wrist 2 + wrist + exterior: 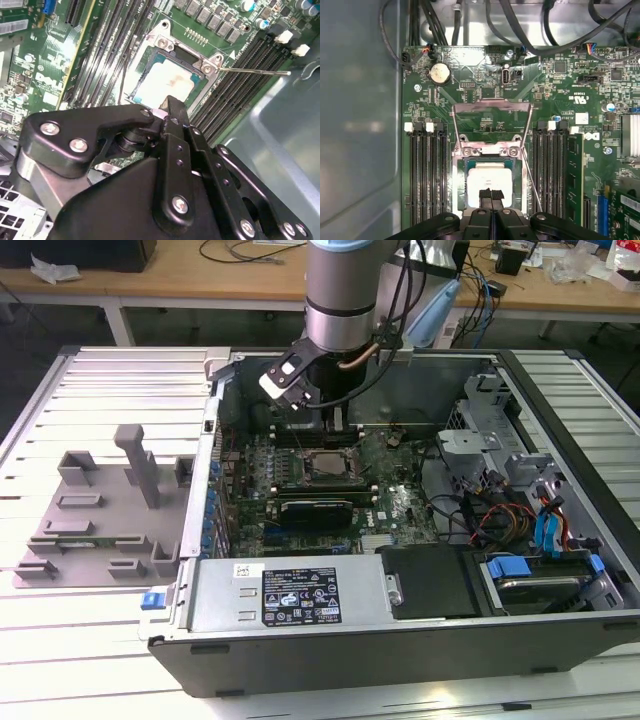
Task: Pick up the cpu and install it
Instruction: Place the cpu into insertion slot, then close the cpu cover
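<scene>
One cpu (pixel 489 181) is what you are dealing with, and it lies flat in the socket (pixel 490 150) of the motherboard (pixel 555 95), shiny top plate facing up. You can see it in both wrist views (pixel 167 82). In the exterior view (pixel 326 466) it sits near the middle of the board, inside the open computer case (pixel 400 640).

Your jaws are closed. In the first wrist view the two black tips press together with only a thin seam between them, and they grip nothing. They hang just over the edge of the cpu, low above its plate. You cannot tell from these views whether they touch the metal.

The socket's load plate (pixel 492 103) is swung open and lies back over the board, on the side of the round coin battery (pixel 440 74). The thin retention lever (pixel 255 72) stands out free beside the socket. Rows of memory slots (pixel 427 175) run along both sides of the socket.

In the exterior view your arm (pixel 340 290) comes straight down into the case above the socket. The case rests on the slatted table (pixel 60 660). The grey fixture tray (pixel 90 530) sits on the table at the exterior view's left of the case, well apart from the cpu.
</scene>
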{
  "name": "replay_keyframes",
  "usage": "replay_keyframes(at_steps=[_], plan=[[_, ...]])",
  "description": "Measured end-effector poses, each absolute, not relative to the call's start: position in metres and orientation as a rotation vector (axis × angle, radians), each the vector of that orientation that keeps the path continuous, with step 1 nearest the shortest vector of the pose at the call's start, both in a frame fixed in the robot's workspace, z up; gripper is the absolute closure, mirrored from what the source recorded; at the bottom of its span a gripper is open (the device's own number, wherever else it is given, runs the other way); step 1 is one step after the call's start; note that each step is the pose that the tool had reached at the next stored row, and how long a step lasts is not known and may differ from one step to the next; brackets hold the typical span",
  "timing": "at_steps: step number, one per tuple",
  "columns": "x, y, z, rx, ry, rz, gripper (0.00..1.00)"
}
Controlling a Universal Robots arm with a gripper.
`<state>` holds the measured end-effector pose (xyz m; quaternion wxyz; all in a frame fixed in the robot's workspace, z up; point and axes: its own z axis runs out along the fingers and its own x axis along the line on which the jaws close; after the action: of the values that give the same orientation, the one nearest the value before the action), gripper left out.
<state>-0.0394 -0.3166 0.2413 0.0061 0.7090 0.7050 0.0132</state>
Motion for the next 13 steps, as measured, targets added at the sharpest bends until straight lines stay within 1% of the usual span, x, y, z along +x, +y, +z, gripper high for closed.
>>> replay_keyframes(at_steps=[13], plan=[[-0.0394,-0.3196,0.2413,2.220,2.205,0.041,0.89]])
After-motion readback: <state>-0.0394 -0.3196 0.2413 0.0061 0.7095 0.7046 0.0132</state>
